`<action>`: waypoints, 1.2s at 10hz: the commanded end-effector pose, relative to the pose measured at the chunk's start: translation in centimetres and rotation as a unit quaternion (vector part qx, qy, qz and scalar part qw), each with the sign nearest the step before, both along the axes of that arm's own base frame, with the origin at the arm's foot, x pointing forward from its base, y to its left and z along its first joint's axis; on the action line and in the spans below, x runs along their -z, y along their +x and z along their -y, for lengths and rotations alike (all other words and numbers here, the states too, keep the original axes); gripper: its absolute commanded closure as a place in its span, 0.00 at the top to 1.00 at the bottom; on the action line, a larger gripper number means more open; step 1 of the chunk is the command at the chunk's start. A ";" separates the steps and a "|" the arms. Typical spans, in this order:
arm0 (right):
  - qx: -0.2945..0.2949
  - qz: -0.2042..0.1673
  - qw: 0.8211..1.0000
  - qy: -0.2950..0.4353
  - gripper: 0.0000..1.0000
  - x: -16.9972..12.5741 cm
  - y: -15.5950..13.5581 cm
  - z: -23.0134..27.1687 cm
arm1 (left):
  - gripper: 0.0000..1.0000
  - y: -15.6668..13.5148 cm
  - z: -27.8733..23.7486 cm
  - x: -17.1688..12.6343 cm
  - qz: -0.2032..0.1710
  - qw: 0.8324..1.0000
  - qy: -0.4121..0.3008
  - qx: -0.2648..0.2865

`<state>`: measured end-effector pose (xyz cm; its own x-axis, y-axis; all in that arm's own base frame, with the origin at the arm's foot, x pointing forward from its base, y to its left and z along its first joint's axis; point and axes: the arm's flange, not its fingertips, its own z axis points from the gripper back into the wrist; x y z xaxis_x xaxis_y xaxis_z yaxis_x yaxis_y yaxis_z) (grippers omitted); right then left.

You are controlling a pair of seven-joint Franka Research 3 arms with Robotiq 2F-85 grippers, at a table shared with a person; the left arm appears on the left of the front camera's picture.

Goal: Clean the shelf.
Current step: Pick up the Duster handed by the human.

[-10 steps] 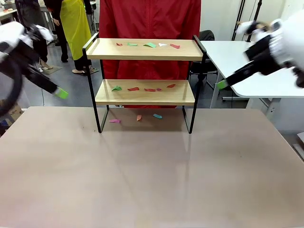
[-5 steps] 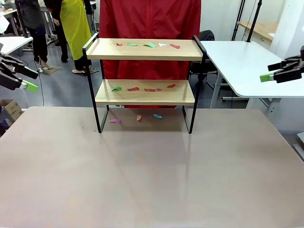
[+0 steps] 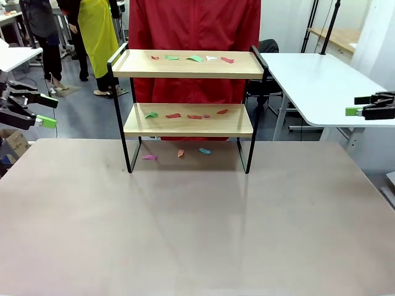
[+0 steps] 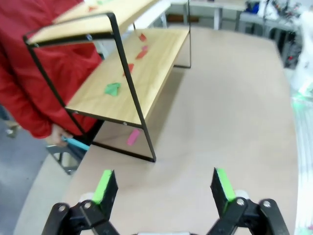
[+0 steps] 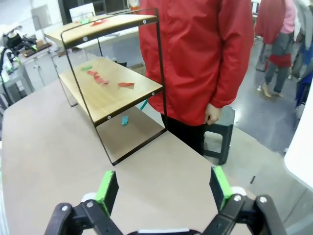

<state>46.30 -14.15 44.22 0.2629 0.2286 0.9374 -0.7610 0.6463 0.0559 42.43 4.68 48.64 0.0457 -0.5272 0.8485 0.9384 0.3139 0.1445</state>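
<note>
1. Standing on the far half of the table (image 3: 197, 222), the shelf (image 3: 185, 72) is upright on its four legs, with a person (image 3: 194, 24) in a red jacket right behind it.
2. Cleaning hasn't started, as far as I can judge. A row of coloured scraps (image 3: 195, 58) lies on the shelf's top board (image 3: 244, 63), and more lie along the lower board (image 3: 241, 123). A few sit on the table under the shelf.
3. So the whole job is left: every scrap has to come off both boards, and probably the ones underneath too.
4. Well off to the shelf's left hangs the left claw (image 3: 47, 111), at about lower-board height, with its fingers spread wide and nothing between them.
5. Well off to the shelf's right hangs the right claw (image 5: 163, 182), by the edge of a white side table (image 3: 308, 80). Its wrist view shows it wide open and empty as well.
6. What I'd watch for is the shelf's thin black frame closing both ends. The top board also sits low over the lower one, so the front looks like the easy way in. The scraps are flat and thin, likely awkward to pinch.
7. The person's hand (image 5: 211, 115) hangs just behind the shelf, and a dark stool (image 5: 217, 142) stands behind it on the floor. Other people stand farther back, beyond the shelf's left end.
</note>
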 end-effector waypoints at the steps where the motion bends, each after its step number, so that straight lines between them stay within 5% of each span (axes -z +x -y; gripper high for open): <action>1: -0.006 0.026 1.000 -0.015 1.00 -2.1 -0.9 -0.6 | 1.00 -0.4 -0.2 -1.2 0.015 1.000 0.003 0.002; 3: -0.005 0.002 1.000 -0.009 1.00 -0.6 -0.1 -0.5 | 1.00 -0.3 -0.1 -0.5 0.001 1.000 0.008 -0.001; 6: -0.016 0.052 0.997 0.058 1.00 0.4 2.8 4.1 | 1.00 2.0 -8.6 1.0 -0.060 0.994 -0.086 -0.023; 9: -0.014 0.079 0.994 0.078 1.00 2.2 4.7 6.9 | 1.00 2.7 -13.5 2.5 -0.059 0.990 -0.119 -0.042; 12: -0.006 0.094 0.991 0.099 1.00 3.1 5.7 9.7 | 1.00 4.2 -16.8 4.8 -0.035 0.984 -0.176 0.020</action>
<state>51.27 -23.28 41.01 0.1297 0.0513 0.9902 -0.7733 0.6303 0.0686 45.75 20.29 44.10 0.1560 -0.2529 0.9548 0.9361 0.3464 -0.0613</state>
